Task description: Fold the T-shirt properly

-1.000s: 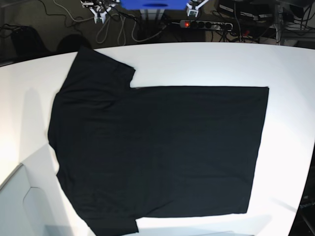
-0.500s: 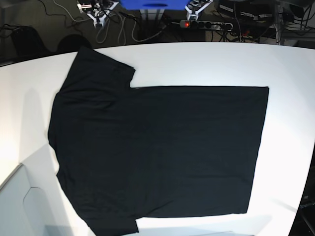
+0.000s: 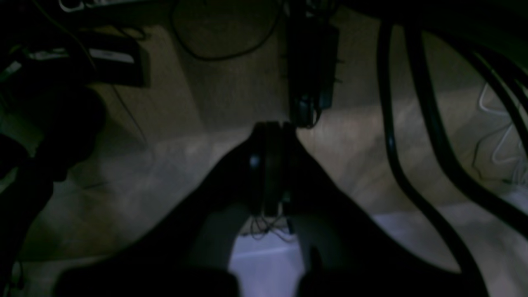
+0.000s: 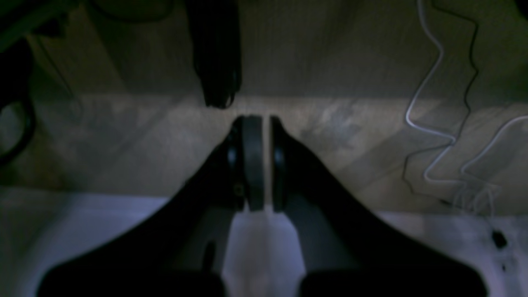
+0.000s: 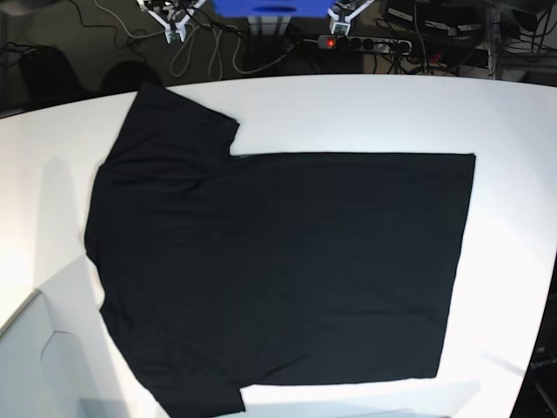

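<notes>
The black T-shirt (image 5: 278, 261) lies spread flat on the white table (image 5: 348, 113), plain side up, with its sleeves at the left and its hem at the right. No print shows. Both grippers are far from it, beyond the table's back edge. My right gripper (image 5: 174, 19) is at the top left of the base view. My left gripper (image 5: 341, 12) is at the top centre. In the left wrist view my left gripper (image 3: 272, 128) is shut and empty over the floor. In the right wrist view my right gripper (image 4: 264, 123) is empty, with only a thin slit between its jaws.
A power strip (image 5: 365, 42) and cables lie on the dark floor behind the table. A blue box (image 5: 261, 7) stands between the arms. A light grey panel (image 5: 35, 366) sits at the lower left corner. Bare white table surrounds the shirt.
Both grippers have shifted slightly towards the top edge of the base view. The T-shirt has not moved.
</notes>
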`<state>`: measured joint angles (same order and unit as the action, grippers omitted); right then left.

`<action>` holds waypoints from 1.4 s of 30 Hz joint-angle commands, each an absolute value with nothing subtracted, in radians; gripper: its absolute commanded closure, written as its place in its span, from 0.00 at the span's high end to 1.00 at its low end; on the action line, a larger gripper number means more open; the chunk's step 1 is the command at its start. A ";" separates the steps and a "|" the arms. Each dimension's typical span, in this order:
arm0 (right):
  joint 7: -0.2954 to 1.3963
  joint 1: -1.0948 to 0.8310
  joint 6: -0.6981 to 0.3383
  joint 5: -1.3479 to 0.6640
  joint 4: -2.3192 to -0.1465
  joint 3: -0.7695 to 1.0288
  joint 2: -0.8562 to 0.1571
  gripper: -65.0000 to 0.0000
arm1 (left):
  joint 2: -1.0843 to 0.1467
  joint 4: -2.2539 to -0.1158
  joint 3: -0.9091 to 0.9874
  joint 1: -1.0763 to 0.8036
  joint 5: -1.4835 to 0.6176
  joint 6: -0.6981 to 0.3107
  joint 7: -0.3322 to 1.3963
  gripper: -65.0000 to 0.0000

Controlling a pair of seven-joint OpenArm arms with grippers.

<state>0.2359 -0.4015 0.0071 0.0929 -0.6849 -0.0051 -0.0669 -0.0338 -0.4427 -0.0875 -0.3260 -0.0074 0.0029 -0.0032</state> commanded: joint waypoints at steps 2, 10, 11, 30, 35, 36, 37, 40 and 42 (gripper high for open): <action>0.242 -0.466 -0.008 0.091 -0.780 -0.004 -0.082 0.00 | -0.033 -0.513 -0.087 -0.395 -0.007 0.001 -0.004 0.00; 0.240 -0.674 -0.008 0.090 -1.061 -0.004 -0.114 0.00 | -0.062 -0.840 -0.085 -0.615 -0.007 0.001 -0.001 0.00; 0.240 -0.708 -0.008 0.090 -1.116 -0.001 -0.119 0.00 | -0.073 -0.895 -0.085 -0.645 -0.007 0.001 0.001 0.00; 0.305 -1.214 -0.008 0.091 -2.061 0.177 -0.251 0.00 | -0.188 -1.813 0.058 -1.106 -0.008 0.005 0.005 0.00; 0.367 -1.141 -0.010 0.090 -2.118 0.202 -0.252 0.02 | -0.186 -1.913 0.142 -1.101 -0.021 0.004 0.005 0.00; 0.371 -1.119 -0.010 0.091 -2.117 0.203 -0.251 0.06 | -0.186 -1.923 0.159 -1.095 -0.050 0.004 0.005 0.00; 0.377 -1.099 -0.010 0.091 -2.118 0.200 -0.249 0.10 | -0.185 -1.936 0.180 -1.079 -0.096 0.004 0.007 0.00; 0.395 -1.046 -0.022 0.091 -2.121 0.197 -0.249 0.29 | -0.186 -1.949 0.255 -1.046 -0.242 0.001 0.007 0.17; 0.397 -1.018 -0.074 0.091 -2.121 0.199 -0.248 0.41 | -0.193 -1.949 0.292 -1.027 -0.328 0.001 0.007 0.33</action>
<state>0.4145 -1.0035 -0.0612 0.0967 -2.1040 0.1963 -0.2462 -0.1894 -1.9373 0.2920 -1.0061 -0.3386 -0.0002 0.0200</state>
